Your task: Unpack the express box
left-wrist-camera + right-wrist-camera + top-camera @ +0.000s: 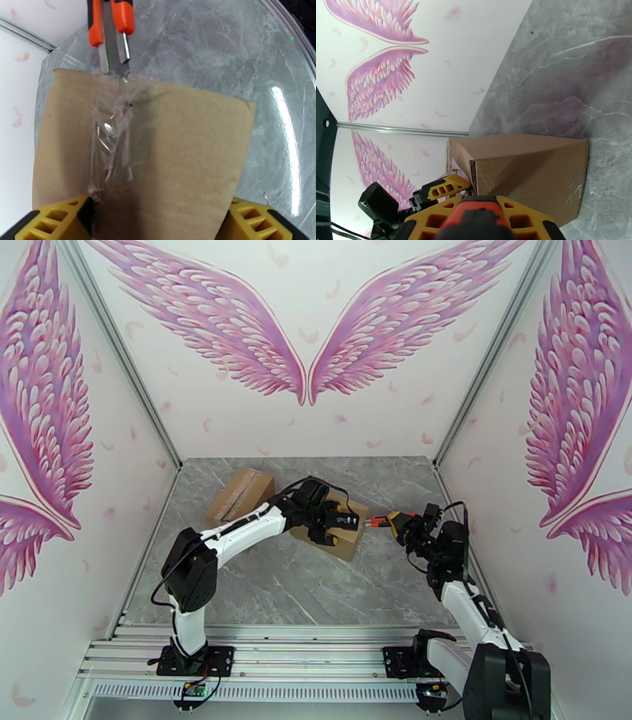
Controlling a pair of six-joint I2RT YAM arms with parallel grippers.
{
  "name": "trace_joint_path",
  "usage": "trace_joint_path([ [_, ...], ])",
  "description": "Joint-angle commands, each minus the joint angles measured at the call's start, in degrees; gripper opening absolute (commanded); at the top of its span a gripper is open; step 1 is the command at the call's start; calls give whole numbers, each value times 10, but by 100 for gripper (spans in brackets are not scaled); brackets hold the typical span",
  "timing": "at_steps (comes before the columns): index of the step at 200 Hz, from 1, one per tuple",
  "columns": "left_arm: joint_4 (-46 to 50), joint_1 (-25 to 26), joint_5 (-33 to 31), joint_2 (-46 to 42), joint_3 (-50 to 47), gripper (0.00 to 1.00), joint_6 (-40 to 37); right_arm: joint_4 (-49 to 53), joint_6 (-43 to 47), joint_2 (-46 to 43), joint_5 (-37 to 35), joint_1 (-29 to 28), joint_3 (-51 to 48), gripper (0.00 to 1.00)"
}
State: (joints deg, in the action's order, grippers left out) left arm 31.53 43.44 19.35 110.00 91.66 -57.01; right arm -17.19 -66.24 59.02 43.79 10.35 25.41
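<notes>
The express box (345,538), plain brown cardboard, lies mid-table with crumpled clear tape (112,138) along its top seam. My left gripper (336,526) hangs over it, open, its yellow fingers (55,221) standing on either side of the box (177,158); whether they touch it I cannot tell. My right gripper (407,526) is shut on an orange utility knife (379,520). The knife's blade (118,59) meets the box's right edge at the tape seam. In the right wrist view the knife handle (478,217) sits between my fingers, pointing at the box (529,173).
A second cardboard box (241,494) lies at the back left, near the wall. Grey marble tabletop (316,587) lies open in front of both boxes. Walls with aluminium rails (466,398) close in the left, right and back.
</notes>
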Motion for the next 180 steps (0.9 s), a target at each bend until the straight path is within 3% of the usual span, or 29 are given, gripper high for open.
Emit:
trace_joint_path([
  [1,-41,-41,-30,9,35,79,0,169,76,-10,162,-19,6,0],
  [67,-32,-61,-19,3,33,79,-33,311,190,-4,199,-19,62,0],
  [108,-36,-53,-22,0,23,78,-36,233,125,-8,199,-19,52,0],
  [180,-78,-31,-31,-63,-55,73,-29,242,44,-81,12,-4,56,0],
])
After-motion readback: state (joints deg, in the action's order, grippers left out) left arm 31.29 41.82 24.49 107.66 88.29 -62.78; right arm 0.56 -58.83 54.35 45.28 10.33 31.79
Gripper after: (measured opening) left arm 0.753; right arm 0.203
